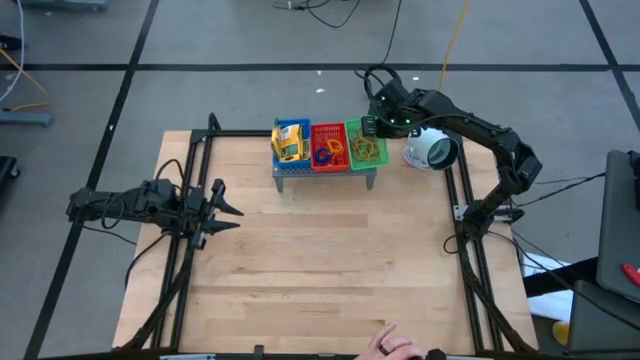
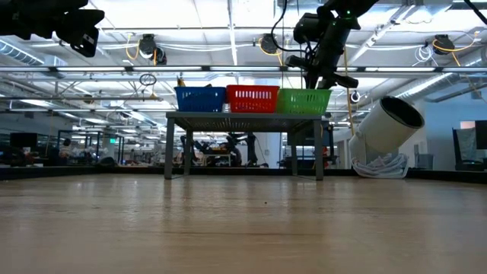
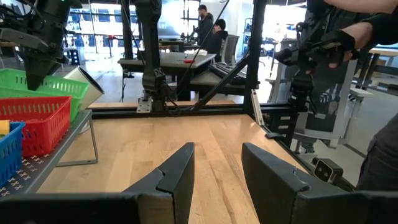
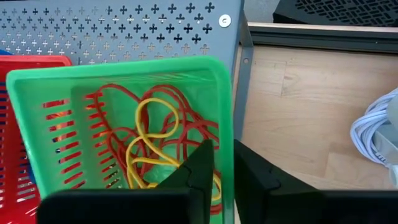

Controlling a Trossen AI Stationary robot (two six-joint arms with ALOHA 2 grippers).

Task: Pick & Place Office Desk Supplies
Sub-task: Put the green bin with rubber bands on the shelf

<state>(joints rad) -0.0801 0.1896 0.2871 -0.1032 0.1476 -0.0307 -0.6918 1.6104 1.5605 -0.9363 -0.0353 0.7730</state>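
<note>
bare wood of the tabletop (image 2: 243,228) fills the foreground in the low view. at its far edge stands a grey perforated stand (image 1: 325,172) carrying three small baskets in a row: a blue basket (image 1: 290,143) with a yellow crayon pack (image 1: 291,146) in it, a red basket (image 1: 327,146) holding loops of rubber band, and a green basket (image 1: 366,146) holding red and yellow rubber-band loops (image 4: 155,140).

the right gripper (image 4: 222,163) hangs over the green basket, at the basket's edge on the side away from the red one. its jaws are parted only by a narrow slit, nearly pressed together, and the green basket's side wall shows between them; the fingertips straddle the green rim, one inside the basket and one outside. whether they touch the rim i cannot tell.

just beside the stand, on the side of the right arm, lies a white round device (image 1: 431,151) with a coil of white cable.

the left gripper (image 1: 228,209) waits well apart from the stand, over the left part of the tabletop, pointing toward the middle. its jaws are spread partway with a clear gap between them, holding nothing.

a person's hand (image 1: 392,345) rests at the near edge of the tabletop.
</note>
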